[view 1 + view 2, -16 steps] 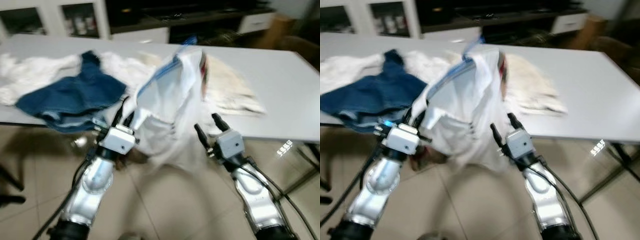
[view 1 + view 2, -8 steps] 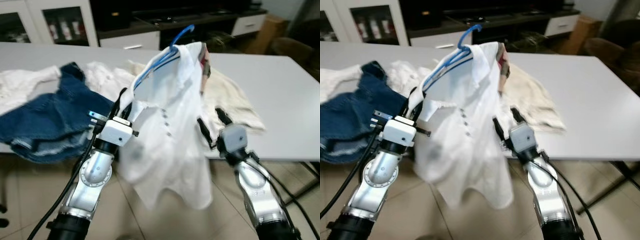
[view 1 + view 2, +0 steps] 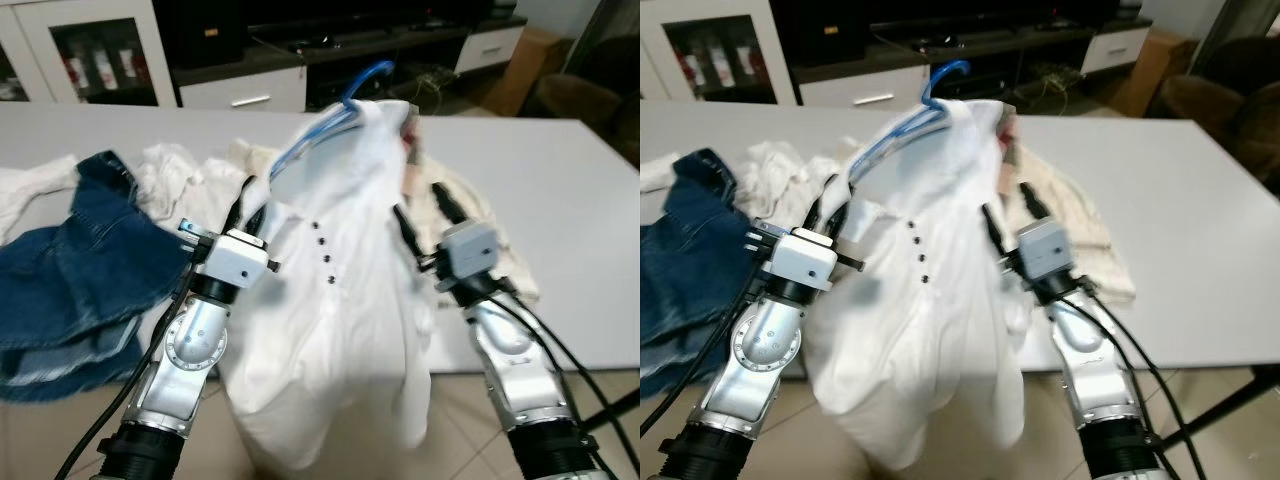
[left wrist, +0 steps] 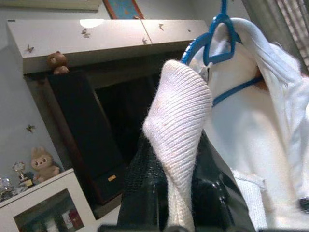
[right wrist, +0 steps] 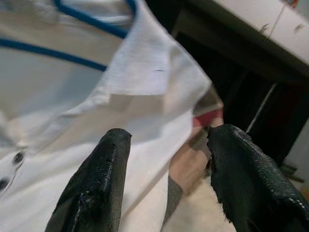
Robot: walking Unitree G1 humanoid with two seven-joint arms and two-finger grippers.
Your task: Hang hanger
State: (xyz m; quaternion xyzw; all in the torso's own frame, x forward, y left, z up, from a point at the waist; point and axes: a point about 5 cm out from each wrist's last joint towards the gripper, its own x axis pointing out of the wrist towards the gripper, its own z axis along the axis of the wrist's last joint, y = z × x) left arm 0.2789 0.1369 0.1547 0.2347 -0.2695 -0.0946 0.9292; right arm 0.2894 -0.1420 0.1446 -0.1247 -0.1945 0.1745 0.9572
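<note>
Left wrist view: your left gripper (image 4: 178, 193) clamps the white shirt (image 3: 340, 320) on the blue hanger (image 3: 335, 120), raised above the table (image 3: 570, 200). Right gripper (image 5: 164, 188) is spread. Next, find a rail.

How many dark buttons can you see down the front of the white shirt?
4 buttons run in a short line down the white shirt's placket. Folds of fabric may hide more lower down.

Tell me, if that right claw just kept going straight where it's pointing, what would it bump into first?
Most likely the white shirt on the blue hanger: the open right gripper points straight at its collar, close ahead, though exact depth is unclear.
</note>
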